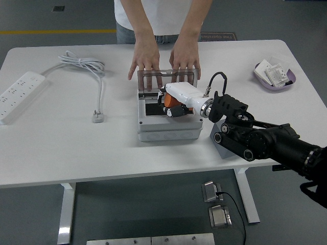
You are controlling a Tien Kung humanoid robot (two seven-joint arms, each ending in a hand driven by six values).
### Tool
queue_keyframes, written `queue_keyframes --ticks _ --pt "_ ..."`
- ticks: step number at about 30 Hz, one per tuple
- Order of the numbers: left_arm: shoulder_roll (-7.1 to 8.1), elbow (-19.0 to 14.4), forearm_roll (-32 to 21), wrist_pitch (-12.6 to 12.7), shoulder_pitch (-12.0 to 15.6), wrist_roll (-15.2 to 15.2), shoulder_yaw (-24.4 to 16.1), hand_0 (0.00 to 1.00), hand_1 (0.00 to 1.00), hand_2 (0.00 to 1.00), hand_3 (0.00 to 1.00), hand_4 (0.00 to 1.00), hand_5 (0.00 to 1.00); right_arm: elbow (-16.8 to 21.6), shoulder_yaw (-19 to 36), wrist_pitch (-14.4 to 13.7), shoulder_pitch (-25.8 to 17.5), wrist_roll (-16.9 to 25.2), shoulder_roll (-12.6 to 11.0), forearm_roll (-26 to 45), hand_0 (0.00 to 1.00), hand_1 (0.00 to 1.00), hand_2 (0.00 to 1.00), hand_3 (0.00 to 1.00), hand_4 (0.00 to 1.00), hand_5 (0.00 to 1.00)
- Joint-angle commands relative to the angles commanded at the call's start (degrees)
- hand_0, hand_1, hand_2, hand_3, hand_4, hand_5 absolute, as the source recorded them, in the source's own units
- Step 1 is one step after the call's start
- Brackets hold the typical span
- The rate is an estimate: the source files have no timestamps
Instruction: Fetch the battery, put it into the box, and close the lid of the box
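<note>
While over the box point(166, 127) | right hand point(173, 102) clamped on orange battery point(168, 104) | lid point(166, 79) upright.

A lab or test workshop, by the look of it — a plain white counter point(76, 148) on metal legs stands on a bare grey floor point(30, 214) marked with a yellow line point(56, 31). Metal plates point(217, 204) with a cable sit on the floor beneath. On the counter lie a white power strip point(20, 96) with its coiled cord point(82, 64) and a grey electrical box point(166, 125) — bench gear, not household furnishing.
</note>
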Motion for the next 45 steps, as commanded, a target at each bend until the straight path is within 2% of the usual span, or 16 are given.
queue_keyframes --ticks 4,5,10,11,16,17,22,23,35,45 --pt "0.00 -0.02 0.05 0.04 0.05 0.03 -0.09 0.654 0.739 0.727 0.649 0.641 0.221 -0.21 0.02 0.36 -0.11 0.52 0.00 0.34 0.456 0.447 0.482 0.510 0.356 0.067" --pt "0.00 -0.03 0.06 0.04 0.06 0.03 -0.10 0.655 0.739 0.727 0.648 0.641 0.220 -0.23 0.00 0.39 -0.12 0.63 -0.01 0.42 0.438 0.538 0.588 0.625 0.628 0.157" --pt "-0.03 -0.04 -0.03 0.05 0.02 0.01 -0.04 0.655 0.739 0.727 0.648 0.641 0.220 -0.24 -0.05 0.28 -0.12 1.10 -0.04 0.66 0.438 0.538 0.588 0.625 0.628 0.157" --pt "-0.03 -0.04 -0.05 0.05 0.02 0.00 -0.03 0.655 0.740 0.727 0.648 0.641 0.218 -0.22 -0.05 0.28 -0.11 1.15 -0.04 0.68 0.465 0.561 0.607 0.628 0.867 0.328" --pt "-0.05 -0.05 0.00 0.05 0.02 0.04 -0.08 0.655 0.740 0.727 0.648 0.641 0.218 -0.11 -0.05 0.40 -0.13 1.06 -0.05 0.81 0.465 0.561 0.607 0.628 0.867 0.328" --pt "-0.05 -0.05 0.00 0.05 0.03 0.04 -0.09 0.656 0.739 0.726 0.648 0.641 0.218 -0.06 -0.04 0.43 -0.15 1.01 -0.06 0.84 0.485 0.575 0.612 0.665 0.938 0.419" --pt "-0.08 -0.05 0.01 0.06 0.11 0.06 -0.12 0.656 0.739 0.726 0.648 0.641 0.218 0.92 0.26 0.72 -0.31 0.31 -0.31 1.01 0.485 0.575 0.612 0.665 0.938 0.419" --pt "-0.09 -0.05 -0.01 0.06 0.13 0.05 -0.12 0.656 0.740 0.726 0.648 0.639 0.216 1.38 0.41 0.90 -0.38 0.07 -0.46 1.19 0.567 0.588 0.620 0.666 0.976 0.477" --pt "-0.15 -0.03 -0.50 0.06 0.41 -0.04 0.10 0.657 0.741 0.726 0.647 0.638 0.215 11.94 4.50 3.71 -0.49 -3.08 -4.45 2.78 0.555 0.588 0.627 0.675 0.998 0.508" --pt "-0.13 -0.02 -0.69 0.04 0.64 -0.08 0.16 0.657 0.741 0.726 0.647 0.637 0.213 16.28 8.02 5.08 0.70 -4.73 -5.95 2.24 0.557 0.588 0.628 0.671 0.998 0.532"
